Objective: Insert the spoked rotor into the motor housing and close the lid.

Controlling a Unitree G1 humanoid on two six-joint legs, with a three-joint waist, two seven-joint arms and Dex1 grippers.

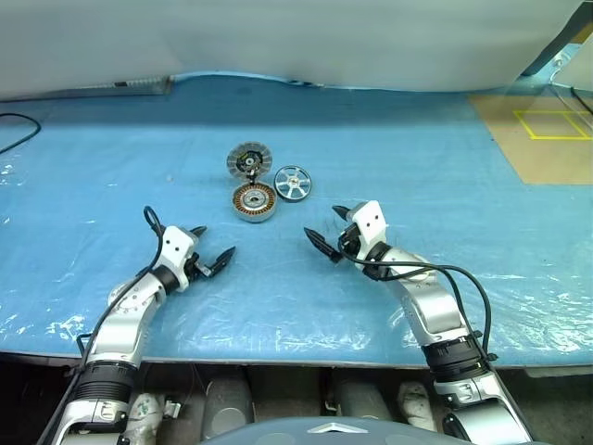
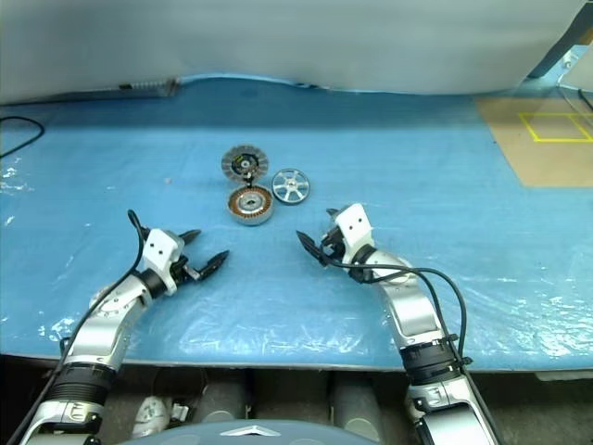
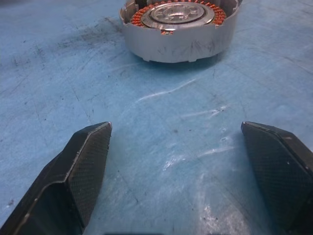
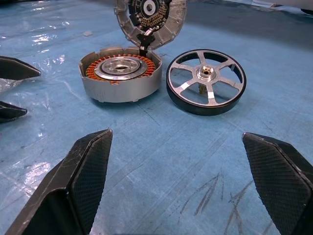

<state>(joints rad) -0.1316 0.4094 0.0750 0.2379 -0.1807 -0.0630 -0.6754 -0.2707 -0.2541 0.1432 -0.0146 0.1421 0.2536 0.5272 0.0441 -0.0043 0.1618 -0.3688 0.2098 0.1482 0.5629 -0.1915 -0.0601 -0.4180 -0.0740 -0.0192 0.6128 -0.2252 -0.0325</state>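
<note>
Three motor parts on the blue table cover point(image 1: 111, 167), both grippers empty.
The motor housing point(image 1: 255, 201) lies flat mid-table; the lid point(image 1: 249, 160) leans against its far edge (tilted up, a dark link joining them), and the spoked rotor point(image 1: 293, 183) lies just beside it on the right. Left gripper point(image 1: 214, 247) and right gripper point(image 1: 325, 230) are nearer, fingers spread wide.

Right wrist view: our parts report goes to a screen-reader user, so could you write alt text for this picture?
An open motor housing with copper windings sits on blue sheeting beside a spoked rotor, apart from it, with the ribbed lid standing tilted behind. The open right gripper frames them, empty.
</note>
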